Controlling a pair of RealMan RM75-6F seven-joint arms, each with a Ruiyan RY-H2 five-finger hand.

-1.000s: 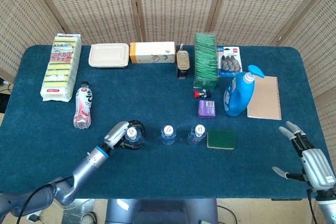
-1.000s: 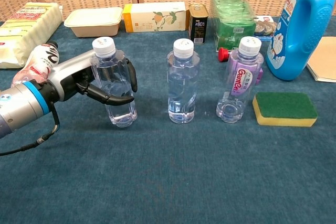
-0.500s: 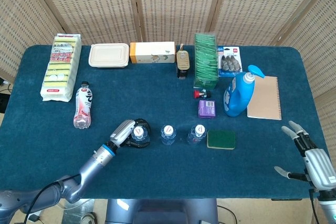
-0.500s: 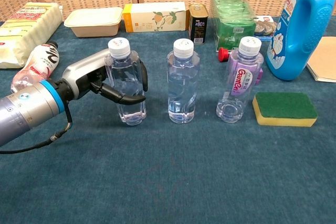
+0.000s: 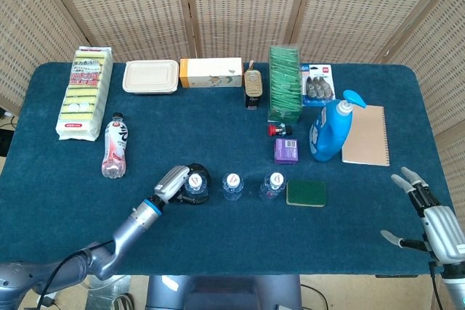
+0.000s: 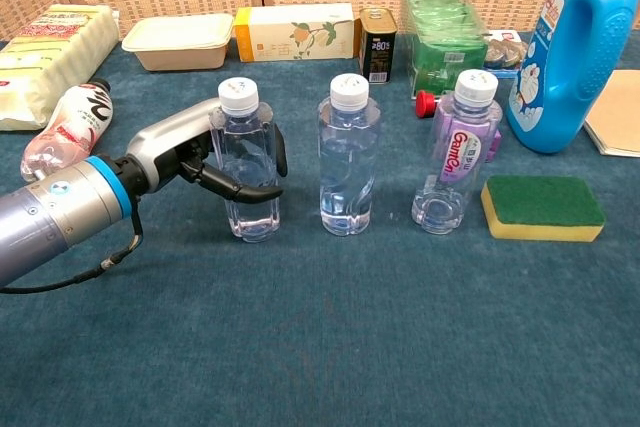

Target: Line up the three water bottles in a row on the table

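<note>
At the far left a pink-labelled drink bottle [image 6: 66, 125] lies on its side on the blue table [image 6: 330, 347]; next, my left hand [image 6: 205, 159] wraps its fingers around the left water bottle [image 6: 247, 169], which stands upright, capped, clear liquid inside; just beside it stands the middle water bottle [image 6: 347, 159], upright and capped, also holding clear liquid; then the purple-labelled water bottle [image 6: 460, 154], upright, capped, touching neither neighbour; the three stand roughly in a row near the front of the table; a green sponge [image 6: 542, 207] lies just right of it; behind rises a blue detergent jug [image 6: 578, 47], its contents hidden; my right hand [image 5: 430, 215] hovers at the table's right edge, fingers spread, holding nothing.
</note>
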